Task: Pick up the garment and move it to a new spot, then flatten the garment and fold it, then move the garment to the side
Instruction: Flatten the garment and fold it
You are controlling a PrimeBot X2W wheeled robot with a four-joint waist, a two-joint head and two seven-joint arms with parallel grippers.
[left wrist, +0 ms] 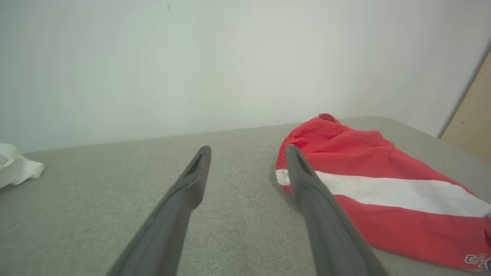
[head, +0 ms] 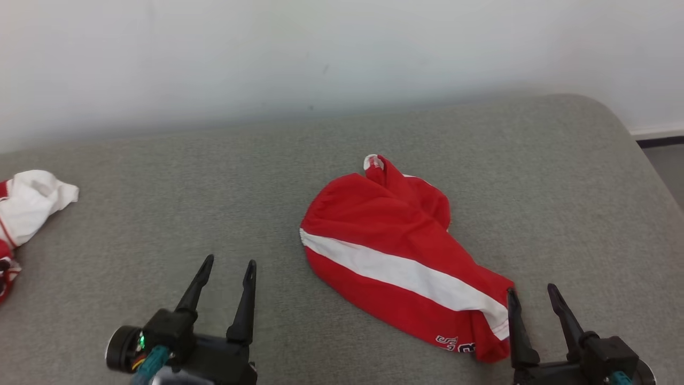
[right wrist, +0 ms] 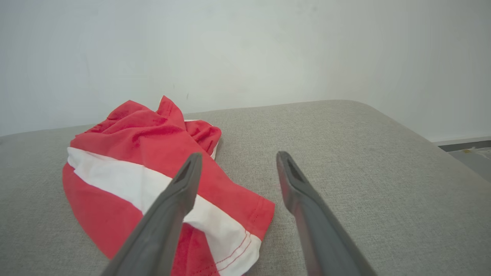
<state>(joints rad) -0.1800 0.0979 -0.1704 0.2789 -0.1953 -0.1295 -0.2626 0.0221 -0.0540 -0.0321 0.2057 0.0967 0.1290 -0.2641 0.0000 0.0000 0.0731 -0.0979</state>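
Observation:
The garment (head: 395, 251) is red cloth with a white stripe and some lettering near its hem, lying crumpled in the middle of the grey padded surface (head: 214, 176). My right gripper (head: 533, 298) is open just beside its near right corner, with nothing between the fingers. In the right wrist view the garment (right wrist: 130, 161) lies left of and under the left finger (right wrist: 180, 191). My left gripper (head: 228, 264) is open over bare surface, well to the left of the garment. In the left wrist view the garment (left wrist: 368, 168) sits to the right behind the right finger (left wrist: 307, 180).
A second bundle of white and red cloth (head: 26, 208) lies at the far left edge, seen also as a white cloth (left wrist: 15, 168) in the left wrist view. A pale wall (head: 320, 53) backs the surface. The surface's rounded right edge (head: 641, 155) drops to the floor.

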